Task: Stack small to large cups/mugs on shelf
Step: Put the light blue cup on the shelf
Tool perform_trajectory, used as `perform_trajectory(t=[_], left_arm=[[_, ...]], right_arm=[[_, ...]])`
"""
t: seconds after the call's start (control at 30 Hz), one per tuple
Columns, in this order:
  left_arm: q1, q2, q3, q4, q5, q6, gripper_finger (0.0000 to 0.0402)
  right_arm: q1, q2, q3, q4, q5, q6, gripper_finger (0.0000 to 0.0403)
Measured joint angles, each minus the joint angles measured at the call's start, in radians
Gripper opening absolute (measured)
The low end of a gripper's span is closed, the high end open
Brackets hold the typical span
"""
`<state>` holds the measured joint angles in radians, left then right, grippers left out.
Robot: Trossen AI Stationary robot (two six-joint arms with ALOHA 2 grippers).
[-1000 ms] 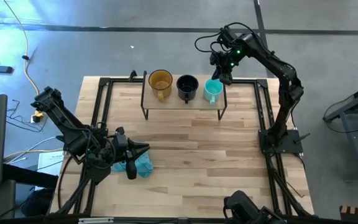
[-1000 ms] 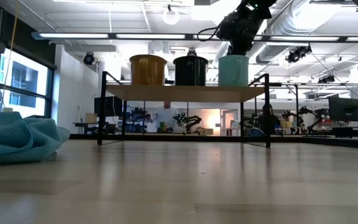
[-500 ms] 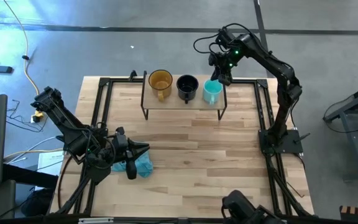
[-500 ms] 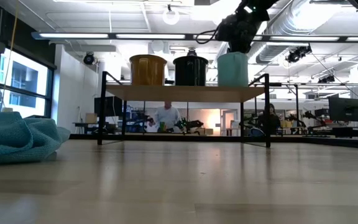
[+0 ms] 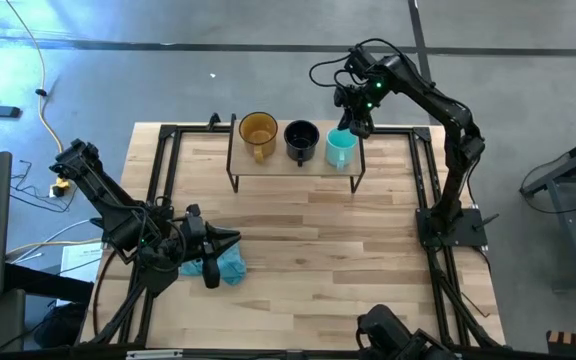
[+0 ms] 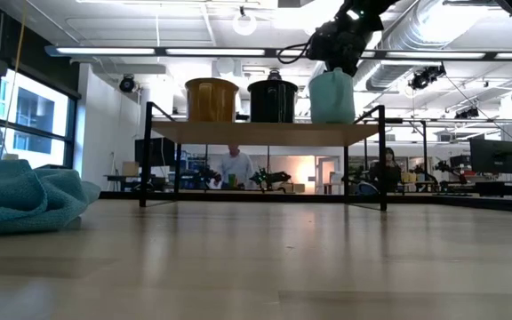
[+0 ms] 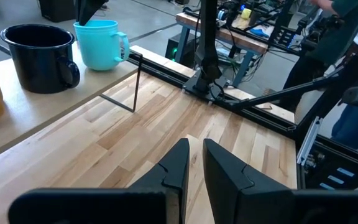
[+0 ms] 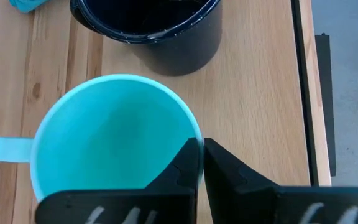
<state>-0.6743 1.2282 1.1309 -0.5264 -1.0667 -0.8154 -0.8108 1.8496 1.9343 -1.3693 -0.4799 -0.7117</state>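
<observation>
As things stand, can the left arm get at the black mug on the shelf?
Probably not without a long reach. The left claw sits high over the tabletop near the blue cloth, while the black mug is on the shelf at the far side. Nothing blocks the path; the right claw is at the teal mug.

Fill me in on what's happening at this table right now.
The right arm's tool is shut on the rim of the teal mug at the right end of the small shelf, and the low view shows the mug tilted, apparently coming off the board. The black mug and the yellow mug stand beside it, nothing nested yet. The left arm's tool waits near the front of the table, over a blue cloth.
</observation>
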Motion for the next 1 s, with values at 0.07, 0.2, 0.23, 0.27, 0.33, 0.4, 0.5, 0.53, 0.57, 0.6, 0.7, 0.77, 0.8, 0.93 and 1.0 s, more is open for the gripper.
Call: perform_trajectory(t=[0.07,0.2,0.23,0.27,0.33,0.4,0.5,0.53,0.57,0.6,0.7,0.77,0.8,0.93,1.0], left_arm=[[0.000,0.000,0.000,0.000,0.000,0.000,0.0037],[0.000,0.000,0.000,0.000,0.000,0.000,0.0037],[0.000,0.000,0.000,0.000,0.000,0.000,0.0037],[0.000,0.000,0.000,0.000,0.000,0.000,0.0037],[0.000,0.000,0.000,0.000,0.000,0.000,0.0037],[0.000,0.000,0.000,0.000,0.000,0.000,0.0037],[0.000,0.000,0.000,0.000,0.000,0.000,0.0037],[0.000,0.000,0.000,0.000,0.000,0.000,0.0037],[0.000,0.000,0.000,0.000,0.000,0.000,0.0037],[0.000,0.000,0.000,0.000,0.000,0.000,0.0037],[0.000,0.000,0.000,0.000,0.000,-0.001,0.0037],[0.000,0.000,0.000,0.000,0.000,0.000,0.0037],[0.000,0.000,0.000,0.000,0.000,0.000,0.0037],[0.000,0.000,0.000,0.000,0.000,-0.001,0.0037],[0.000,0.000,0.000,0.000,0.000,-0.001,0.0037]], right_arm=[[0.000,0.000,0.000,0.001,0.000,-0.001,0.0000],[0.000,0.000,0.000,0.001,0.001,-0.004,0.0000],[0.000,0.000,0.000,0.001,0.001,-0.004,0.0000],[0.000,0.000,0.000,0.001,0.001,-0.004,0.0000],[0.000,0.000,0.004,-0.002,0.002,-0.004,0.0000],[0.000,0.000,0.014,-0.002,0.006,-0.008,0.0000],[0.000,-0.001,0.017,-0.001,0.006,-0.011,0.0000],[0.000,-0.001,0.017,-0.001,0.006,-0.010,0.0000],[0.000,-0.001,0.017,-0.002,0.006,-0.008,0.0000],[0.000,-0.001,0.017,-0.002,0.005,-0.008,0.0000],[0.000,-0.001,0.017,-0.002,0.004,-0.007,0.0000],[0.000,-0.001,0.017,-0.002,0.003,-0.004,0.0000],[0.000,-0.001,0.017,-0.004,-0.003,-0.004,0.0000],[0.000,-0.001,0.017,-0.010,-0.019,-0.004,0.0000],[0.000,-0.001,0.017,-0.010,-0.020,-0.004,0.0000]])
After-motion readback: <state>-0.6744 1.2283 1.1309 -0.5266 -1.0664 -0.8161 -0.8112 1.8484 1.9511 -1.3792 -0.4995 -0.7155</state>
